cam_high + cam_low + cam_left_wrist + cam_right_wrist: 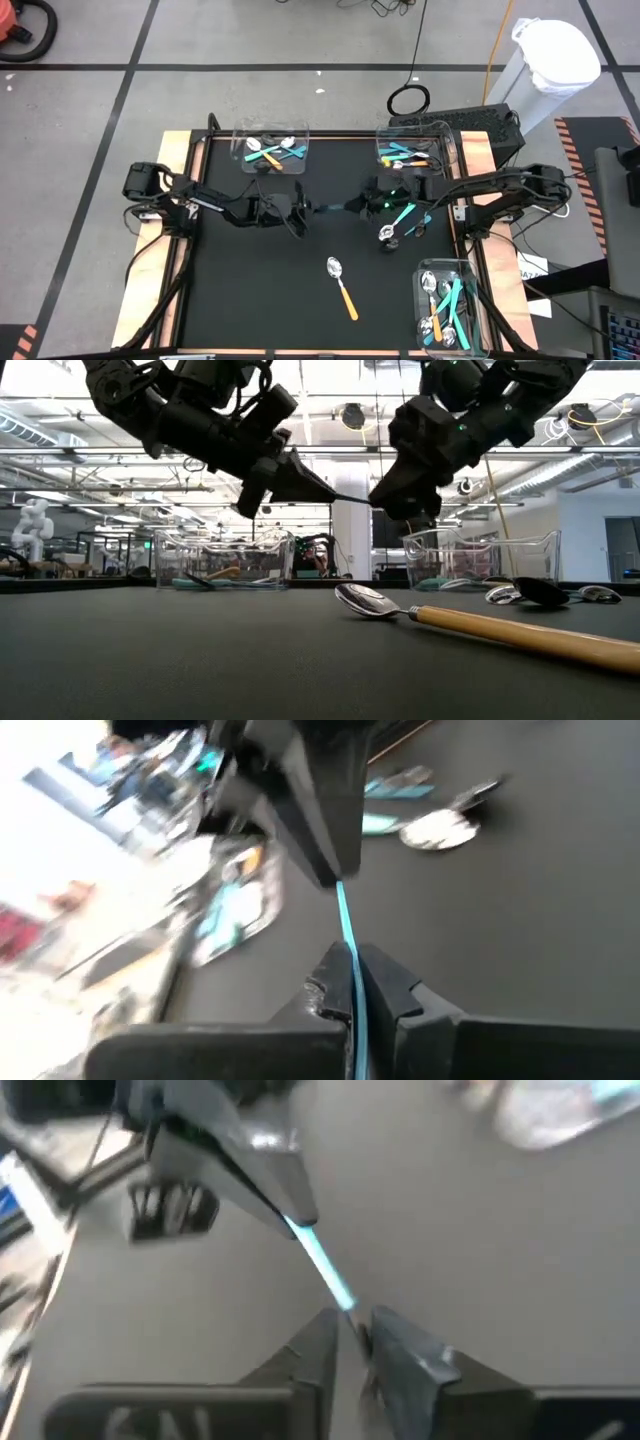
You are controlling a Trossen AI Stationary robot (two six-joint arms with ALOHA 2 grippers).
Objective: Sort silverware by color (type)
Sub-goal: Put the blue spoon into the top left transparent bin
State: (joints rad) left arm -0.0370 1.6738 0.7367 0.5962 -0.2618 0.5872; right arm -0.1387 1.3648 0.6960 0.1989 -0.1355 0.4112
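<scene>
A slim teal-handled utensil (pixel 330 207) is held level in the air above the middle of the black surface (pixel 250 290), spanning the gap between the two arms. Its handle is smooth, thin plastic; its metal head cannot be made out. The left claw (pixel 305 208) is pressed together on one end of the handle, as seen in the left wrist view, where the teal strip (pixel 345 935) runs between the dark fingers. The right claw (pixel 358 207) meets the other end; its fingers are seen slightly parted around the tip, and whether it grips cannot be told.

On the surface below, an orange-handled spoon (pixel 342 286) lies alone, its shiny bowl turned toward the far edge. Near the right arm, a few teal-handled pieces (pixel 403 222) lie loose, close together. Three clear, rectangular plastic bins stand around: a far-left bin (pixel 272 149) with mixed teal and orange handles, a far-right bin (pixel 413 152), and a near-right bin (pixel 447 308) holding mostly teal pieces. A white bin (pixel 548 62) stands on the floor beyond the surface.
</scene>
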